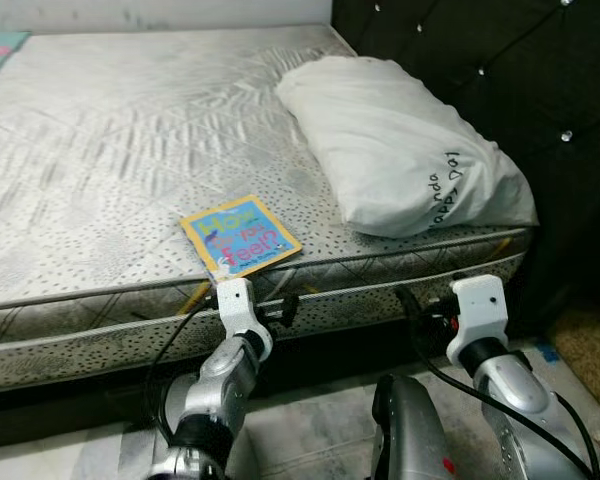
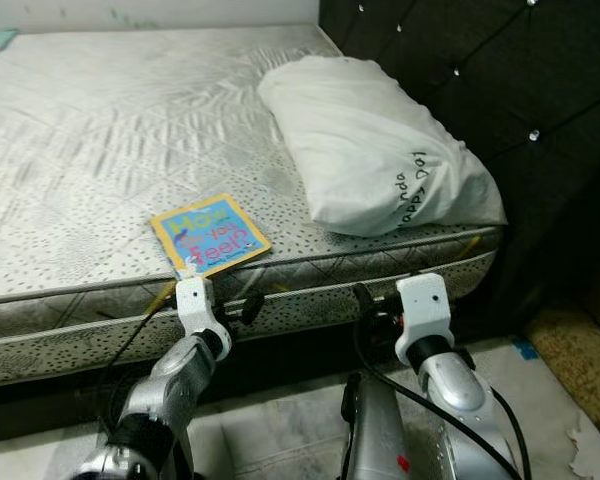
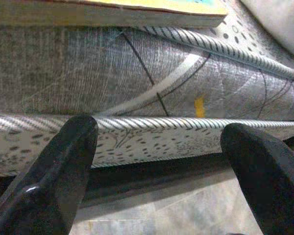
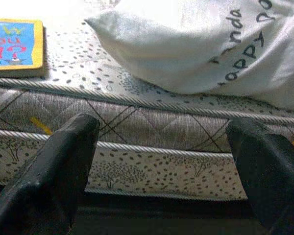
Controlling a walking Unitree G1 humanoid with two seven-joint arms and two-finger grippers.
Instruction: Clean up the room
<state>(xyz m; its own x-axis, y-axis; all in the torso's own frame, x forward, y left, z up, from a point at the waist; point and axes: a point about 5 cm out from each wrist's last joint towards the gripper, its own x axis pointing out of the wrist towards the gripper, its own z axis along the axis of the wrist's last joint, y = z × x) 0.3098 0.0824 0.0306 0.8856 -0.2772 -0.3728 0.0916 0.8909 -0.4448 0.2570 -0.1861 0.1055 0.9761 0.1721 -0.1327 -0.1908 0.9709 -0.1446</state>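
- The two eye views look forward and down from the head at the bed, with both arms rising from the lower frame; they share the book and pillow.
- The left wrist view sits close and low, facing the mattress side, with the book's edge along the top.
- The right wrist view is also low, further back, sharing the book and pillow.
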